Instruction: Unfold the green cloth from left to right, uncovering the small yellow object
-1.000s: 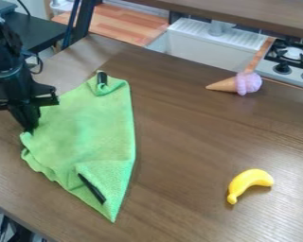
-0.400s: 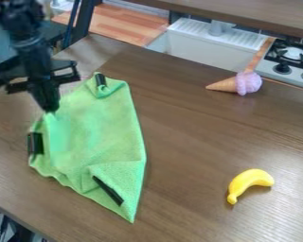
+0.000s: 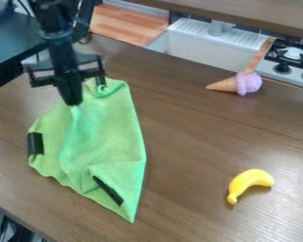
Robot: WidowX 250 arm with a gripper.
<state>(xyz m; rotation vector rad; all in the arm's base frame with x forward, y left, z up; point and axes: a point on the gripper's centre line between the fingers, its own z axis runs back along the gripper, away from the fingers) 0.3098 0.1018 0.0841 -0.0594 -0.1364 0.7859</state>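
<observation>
The black gripper (image 3: 72,101) hangs at the upper left, shut on a raised fold of the green cloth (image 3: 106,142). From its tips the cloth slopes down and spreads over the left part of the brown table (image 3: 192,142). Black patches show at the cloth's left edge, near its lower corner and at its top corner, which lies just right of the gripper. The lower corner is folded over and points toward the front.
A yellow toy banana (image 3: 247,183) lies at the lower right. A toy ice cream cone (image 3: 239,84) rests near the table's back edge. Behind the table stand a white sink (image 3: 201,42) and a stove (image 3: 290,59).
The gripper has moved right and slightly up with the pinched cloth. The cloth's body has shifted a little to the right, and its left black patch has come into sight. Banana and cone have not moved.
</observation>
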